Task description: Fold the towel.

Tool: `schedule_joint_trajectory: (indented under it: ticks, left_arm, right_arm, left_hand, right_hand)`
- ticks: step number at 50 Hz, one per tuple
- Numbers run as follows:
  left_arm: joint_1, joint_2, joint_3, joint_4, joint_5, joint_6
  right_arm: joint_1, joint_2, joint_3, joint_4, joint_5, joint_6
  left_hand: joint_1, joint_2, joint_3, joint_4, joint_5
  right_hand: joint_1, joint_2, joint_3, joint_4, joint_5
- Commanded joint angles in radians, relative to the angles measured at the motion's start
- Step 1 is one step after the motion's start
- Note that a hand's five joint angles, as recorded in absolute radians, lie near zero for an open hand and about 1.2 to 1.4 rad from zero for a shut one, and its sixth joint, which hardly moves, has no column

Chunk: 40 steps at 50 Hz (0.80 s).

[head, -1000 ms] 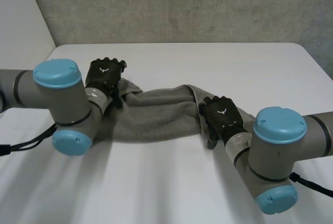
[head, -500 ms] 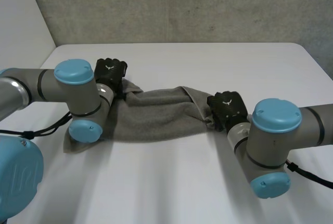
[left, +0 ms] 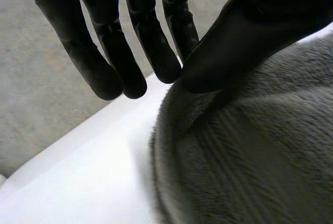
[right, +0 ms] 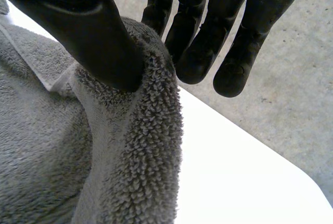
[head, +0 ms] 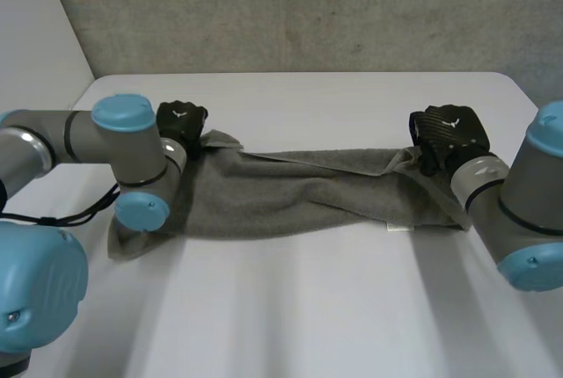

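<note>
A grey towel (head: 290, 198) lies stretched in a long band across the white table (head: 308, 308). My left hand (head: 180, 123) is at the towel's far left corner. In the left wrist view, that hand's thumb (left: 234, 47) pinches the towel's edge (left: 197, 104) against the fingers (left: 156, 57). My right hand (head: 449, 132) holds the far right corner, slightly raised. In the right wrist view, the towel's thick folded edge (right: 151, 125) is pinched between thumb (right: 88, 31) and fingers (right: 197, 47).
My left arm (head: 132, 167) lies over the towel's left end, whose near corner (head: 123, 242) sticks out beneath it. A small white label (head: 398, 228) shows at the towel's near edge. A grey wall (head: 308, 9) runs behind the table's far edge.
My right hand closed on the towel's right end and pulled it right and farther back, drawing the bunched towel out long. My left hand closed on its corner and hardly moved.
</note>
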Motion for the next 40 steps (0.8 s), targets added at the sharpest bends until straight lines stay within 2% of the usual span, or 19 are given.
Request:
schedule_joint_trajectory:
  ticks: [1, 5, 6, 8, 11, 13, 14, 16, 20, 23, 26, 30, 32, 34, 35, 36, 37, 39, 40]
  left_arm:
    - [0.035, 0.174, -0.065, -0.035, -0.043, -0.035]
    - [0.073, 0.405, -0.194, -0.037, -0.045, -0.155]
    - [0.074, 0.406, -0.194, -0.037, -0.045, -0.155]
    - [0.115, 0.553, -0.283, -0.038, -0.017, -0.280]
    - [0.136, 0.615, -0.326, -0.038, 0.014, -0.347]
    - [0.187, 0.725, -0.411, -0.052, 0.105, -0.458]
    - [0.187, 0.725, -0.412, -0.052, 0.106, -0.459]
    - [0.241, 0.820, -0.510, -0.080, 0.209, -0.522]
    - [0.290, 0.875, -0.596, -0.107, 0.301, -0.528]
    - [0.323, 0.885, -0.654, -0.124, 0.360, -0.528]
    - [0.324, 0.850, -0.674, -0.123, 0.379, -0.526]
    - [0.327, 0.759, -0.647, -0.118, 0.380, -0.519]
    - [0.313, 0.677, -0.537, -0.114, 0.382, -0.503]
    - [0.304, 0.643, -0.462, -0.109, 0.379, -0.506]
    - [0.290, 0.611, -0.371, -0.100, 0.374, -0.517]
    - [0.290, 0.610, -0.371, -0.100, 0.374, -0.517]
    - [0.269, 0.586, -0.266, -0.083, 0.363, -0.523]
    - [0.250, 0.570, -0.170, -0.052, 0.346, -0.529]
    - [0.241, 0.567, -0.095, -0.005, 0.319, -0.542]
  right_arm:
    - [-0.058, -0.083, -0.134, 0.152, -0.074, -0.001]
    - [-0.081, -0.123, -0.229, 0.304, -0.129, 0.001]
    - [-0.088, -0.143, -0.277, 0.379, -0.159, 0.001]
    - [-0.093, -0.162, -0.320, 0.452, -0.190, -0.001]
    - [-0.113, -0.195, -0.401, 0.580, -0.239, -0.016]
    - [-0.125, -0.211, -0.437, 0.645, -0.264, -0.036]
    - [-0.139, -0.223, -0.468, 0.709, -0.288, -0.068]
    - [-0.153, -0.234, -0.493, 0.777, -0.315, -0.111]
    - [-0.185, -0.229, -0.518, 0.959, -0.379, -0.284]
    - [-0.181, -0.194, -0.506, 1.030, -0.375, -0.396]
    - [-0.174, -0.102, -0.518, 1.036, -0.365, -0.456]
    - [-0.165, -0.019, -0.573, 0.984, -0.350, -0.438]
    - [-0.158, 0.021, -0.637, 0.926, -0.342, -0.424]
    - [-0.121, 0.102, -0.761, 0.776, -0.328, -0.387]
    - [-0.121, 0.102, -0.762, 0.775, -0.328, -0.387]
    - [-0.089, 0.136, -0.844, 0.662, -0.322, -0.370]
    - [-0.088, 0.136, -0.845, 0.660, -0.322, -0.370]
    - [-0.037, 0.160, -0.941, 0.404, -0.316, -0.329]
    - [-0.036, 0.160, -0.941, 0.403, -0.316, -0.329]
  left_hand:
    - [-0.041, -0.101, -0.140, -0.115, -0.238]
    - [-0.041, -0.101, -0.140, -0.115, -0.238]
    - [-0.041, -0.101, -0.140, -0.115, -0.238]
    - [-0.041, -0.101, -0.140, -0.115, -0.238]
    - [-0.041, -0.101, -0.140, -0.115, -0.238]
    - [-0.041, -0.101, -0.140, -0.115, -0.238]
    - [-0.041, -0.101, -0.140, -0.115, -0.238]
    - [-0.041, -0.101, -0.140, -0.115, -0.238]
    - [-0.041, -0.101, -0.140, -0.115, -0.238]
    - [-0.041, -0.101, -0.140, -0.115, -0.238]
    - [-0.041, -0.101, -0.140, -0.115, -0.238]
    - [-0.041, -0.101, -0.140, -0.115, -0.238]
    - [-0.041, -0.101, -0.140, -0.115, -0.238]
    - [-0.041, -0.101, -0.140, -0.115, -0.238]
    - [-0.041, -0.101, -0.140, -0.115, -0.238]
    - [-0.041, -0.101, -0.140, -0.115, -0.238]
    - [-0.041, -0.101, -0.140, -0.115, -0.238]
    - [-0.041, -0.101, -0.140, -0.115, -0.238]
    - [-0.041, -0.101, -0.140, -0.115, -0.238]
  right_hand:
    - [0.189, 0.078, 0.075, 0.069, 0.102]
    - [0.189, 0.078, 0.075, 0.069, 0.102]
    - [0.189, 0.078, 0.075, 0.069, 0.102]
    - [0.189, 0.078, 0.075, 0.069, 0.102]
    - [0.189, 0.078, 0.075, 0.069, 0.102]
    - [0.189, 0.078, 0.075, 0.069, 0.102]
    - [0.189, 0.078, 0.075, 0.069, 0.102]
    - [0.189, 0.078, 0.075, 0.069, 0.102]
    - [0.189, 0.078, 0.075, 0.069, 0.102]
    - [0.189, 0.078, 0.075, 0.069, 0.102]
    - [0.189, 0.078, 0.075, 0.069, 0.102]
    - [0.189, 0.078, 0.075, 0.069, 0.102]
    - [0.189, 0.078, 0.075, 0.069, 0.102]
    - [0.189, 0.078, 0.075, 0.069, 0.102]
    - [0.189, 0.078, 0.075, 0.069, 0.102]
    - [0.189, 0.078, 0.075, 0.069, 0.102]
    - [0.189, 0.078, 0.075, 0.069, 0.102]
    - [0.189, 0.078, 0.075, 0.069, 0.102]
    - [0.189, 0.078, 0.075, 0.069, 0.102]
